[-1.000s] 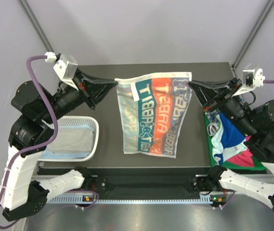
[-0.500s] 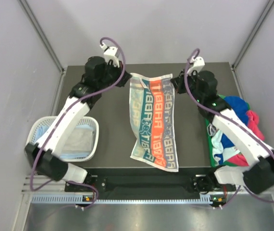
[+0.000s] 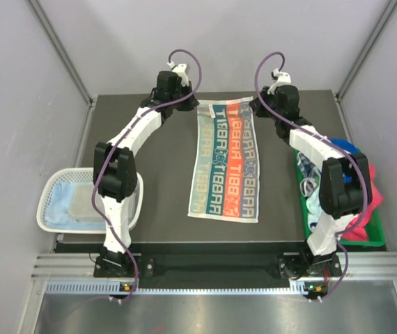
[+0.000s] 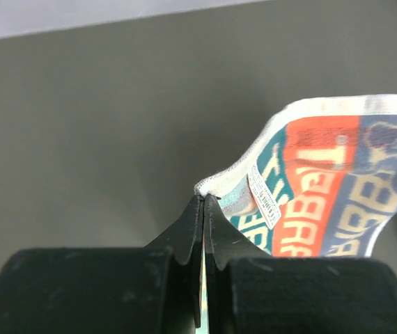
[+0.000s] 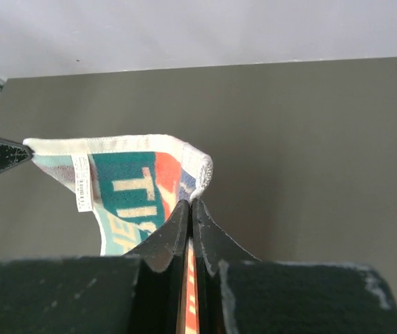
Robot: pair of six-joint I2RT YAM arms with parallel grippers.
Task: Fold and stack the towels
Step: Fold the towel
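left fingers (image 4: 188,233), right fingers (image 5: 174,226) clamped on printed towel (image 3: 225,161) | dark table (image 3: 164,181) | pale walls (image 3: 219,42)

Premises: a robotics test cell, not a home or shop. Evidence: a left arm (image 3: 132,136) and a right arm (image 3: 317,149), both white and black, bolted to a metal rail (image 3: 212,268) along the lower edge of the frame. Purple cables (image 3: 184,59) loop at upper centre. A dark table (image 3: 157,153) is boxed in by plain grey wall panels (image 3: 219,42) with metal struts (image 3: 59,49) at the upper corners. Items present: a printed towel (image 3: 226,163) at centre and a mesh basket (image 3: 45,202) at lower left.
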